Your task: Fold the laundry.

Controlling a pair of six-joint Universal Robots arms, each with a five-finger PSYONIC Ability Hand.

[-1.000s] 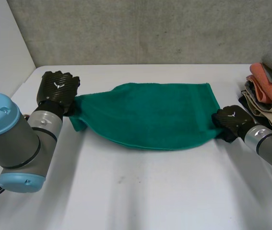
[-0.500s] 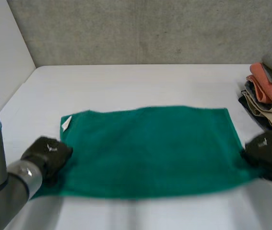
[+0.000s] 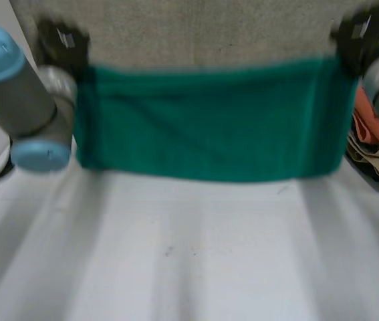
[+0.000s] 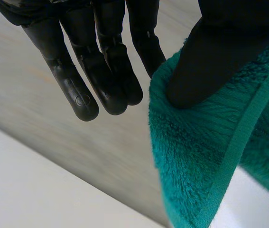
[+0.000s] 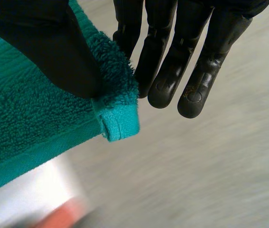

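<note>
- left hand [image 3: 61,41]: raised high, grasping the towel's top corner. In its wrist view the thumb [image 4: 210,61] pins the cloth against a finger, and the other fingers [image 4: 101,76] are straight and clear of the cloth.
- towel [image 3: 209,120]: green, stretched taut between the two hands. It hangs below them as a flat sheet over the table [image 3: 189,254]. Can't tell if the bottom edge touches the table.
- right hand [image 3: 363,33]: raised level with the left, grasping the other top corner. The thumb [image 5: 53,47] pinches it against a finger, and the hemmed tip pokes out just past the thumb. The remaining fingers [image 5: 191,66] are straight.
- pile [image 3: 373,144]: clothes below the right hand, just beside the towel's edge.
- Step, my read: towel held open in the air, no fold made yet.
- Next move likely needs both hands to come down together, level and with tension kept, so the towel lies flat or folds edge to edge. Both pinches must hold, and the right side should stay off the pile.
</note>
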